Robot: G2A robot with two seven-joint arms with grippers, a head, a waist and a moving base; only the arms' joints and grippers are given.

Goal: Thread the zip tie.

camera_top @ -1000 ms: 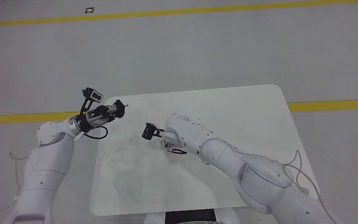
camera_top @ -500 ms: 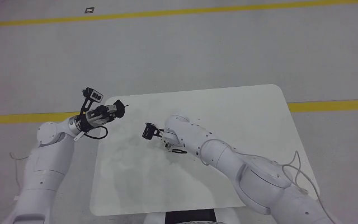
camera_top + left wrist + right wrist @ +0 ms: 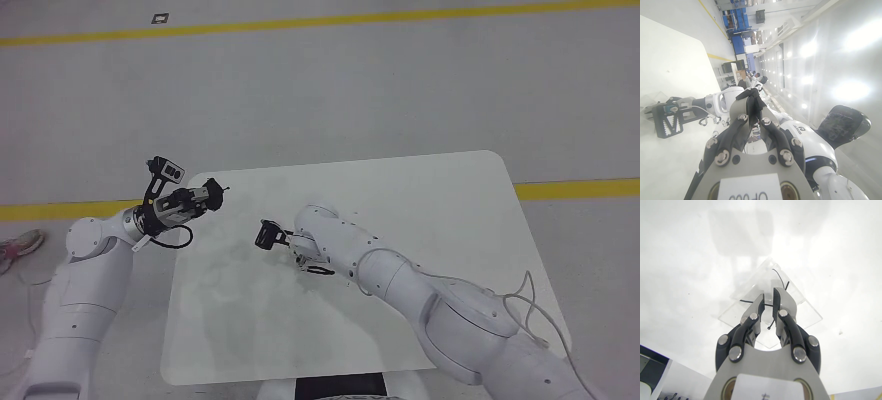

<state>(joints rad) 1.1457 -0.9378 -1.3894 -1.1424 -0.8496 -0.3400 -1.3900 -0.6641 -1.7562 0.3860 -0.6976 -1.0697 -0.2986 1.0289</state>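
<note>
**Zip tie on clear plate, right gripper over it**

The black zip tie (image 3: 780, 279) lies across a clear acrylic plate (image 3: 810, 313) on the white table (image 3: 430, 200); one thin strand crosses the narrow gap between the parted jaws of the right gripper (image 3: 769, 292), which touch nothing I can make out; the plate sits left of the table's middle; the left gripper (image 3: 751, 94) hangs above the table's left edge, well apart, jaws pressed together, with something dark at the tips that I cannot identify.
</note>
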